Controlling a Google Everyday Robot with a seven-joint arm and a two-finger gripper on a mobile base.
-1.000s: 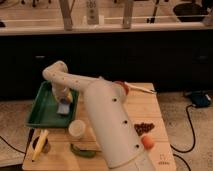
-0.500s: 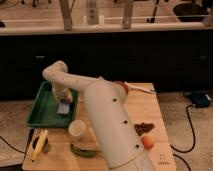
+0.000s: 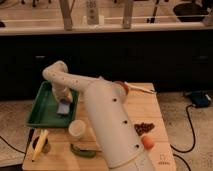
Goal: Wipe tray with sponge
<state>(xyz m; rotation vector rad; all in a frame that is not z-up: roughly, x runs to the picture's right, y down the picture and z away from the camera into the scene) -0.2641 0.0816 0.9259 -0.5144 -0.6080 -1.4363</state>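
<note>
The hand (image 3: pixel 64 101) is reaching down into the green tray (image 3: pixel 40 107) at the left of the table (image 3: pixel 145 107). It is sitting right above the blue sponge (image 3: pixel 64 109), which is lying on the tray's floor near its right rim. I cannot tell whether the hand is gripping the sponge. A cream cup (image 3: pixel 77 128) is standing just in front of the tray.

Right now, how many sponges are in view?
1: the sponge lies in the tray, near its right rim, directly under the end effector. Others may hide behind the arm.
</note>
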